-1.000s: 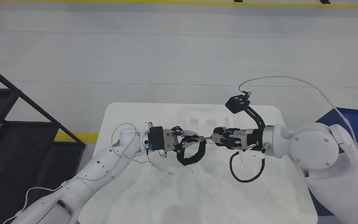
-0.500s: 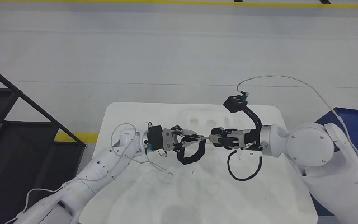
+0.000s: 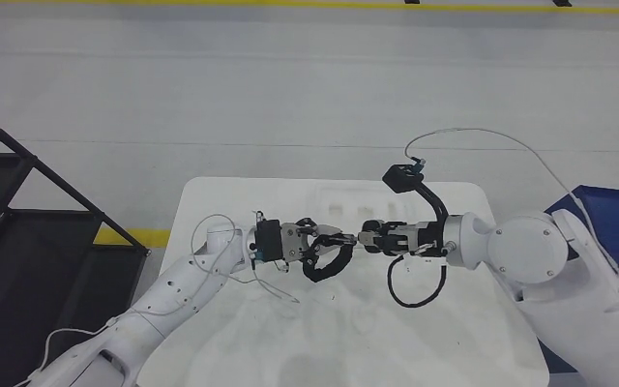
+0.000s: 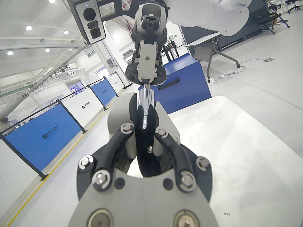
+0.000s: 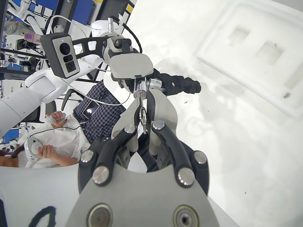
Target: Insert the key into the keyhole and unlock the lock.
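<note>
Key [image 5: 142,117], pinched in the right gripper [image 5: 144,100], looks most of the way into the cable lock [image 4: 144,118] clamped by the left gripper [image 4: 144,105]; next, push home squarely, then twist

1. the top view looked down from above the arms, fairly far off, taking in the whole tabletop [image 3: 319,339] and the floor beyond.
2. the left wrist view sat close behind the left end effector [image 4: 144,106], facing out along it, nearly level, toward the right end effector [image 4: 146,82] and the hall behind.
3. the right wrist view sat close behind its own end effector, angled down at the left arm and the tabletop.
4. all three shared the meeting point, where the lock [image 4: 144,115] met the key [image 5: 142,115].
</note>
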Controlling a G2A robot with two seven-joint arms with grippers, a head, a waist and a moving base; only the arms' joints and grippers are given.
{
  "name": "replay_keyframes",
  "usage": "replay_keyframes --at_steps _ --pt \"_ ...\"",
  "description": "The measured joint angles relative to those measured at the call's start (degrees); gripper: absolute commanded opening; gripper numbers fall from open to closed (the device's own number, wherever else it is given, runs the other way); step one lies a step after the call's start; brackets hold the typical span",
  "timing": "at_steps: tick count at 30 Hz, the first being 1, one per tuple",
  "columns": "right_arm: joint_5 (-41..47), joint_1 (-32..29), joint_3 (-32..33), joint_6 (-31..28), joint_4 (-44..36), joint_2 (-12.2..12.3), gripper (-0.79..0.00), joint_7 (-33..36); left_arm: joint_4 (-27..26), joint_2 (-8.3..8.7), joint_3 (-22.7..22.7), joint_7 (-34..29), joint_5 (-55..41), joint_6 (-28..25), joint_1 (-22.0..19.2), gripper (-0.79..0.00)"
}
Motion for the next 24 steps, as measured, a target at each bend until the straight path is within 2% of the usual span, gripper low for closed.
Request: replay_keyframes --at_steps 7,8,9,10,11,17,20,24 --pt "0.44 0.74 -0.75 -0.33 0.91 -0.16 -0.785 0.25 -0.67 -0.12 -0.38 -0.23 0.80 -0.16 0.37 -0.785" --pt "0.55 0.85 -0.86 -0.46 1.07 -0.19 -0.696 0.31 -0.69 -0.14 -0.41 -0.23 0.88 -0.23 0.40 -0.785" --pt "0.70 1.00 -0.99 -0.65 1.32 -0.22 -0.434 0.35 -0.68 -0.17 -0.45 -0.23 0.92 -0.36 0.45 -0.785" --pt "0.85 1.11 -1.08 -0.82 1.51 -0.25 -0.062 0.37 -0.65 -0.20 -0.45 -0.23 0.91 -0.55 0.49 -0.785" --pt "1.01 1.22 -1.16 -1.04 1.70 -0.28 0.000 0.40 -0.58 -0.23 -0.45 -0.24 0.83 -0.79 0.52 -0.785" --pt "2.74 2.26 -0.77 -5.14 2.92 -0.37 0.000 0.91 0.78 -0.59 -0.41 -0.56 -1.48 -3.80 0.60 -0.785" --pt "2.08 2.59 0.33 -9.40 3.21 -0.15 0.000 1.29 1.84 -0.81 -0.24 -1.73 -3.55 -7.33 0.35 -0.785" --pt "1.47 2.32 2.36 -18.87 3.97 0.35 0.000 2.43 2.93 -0.97 -0.47 -4.28 -6.66 -12.97 -0.32 -0.785"
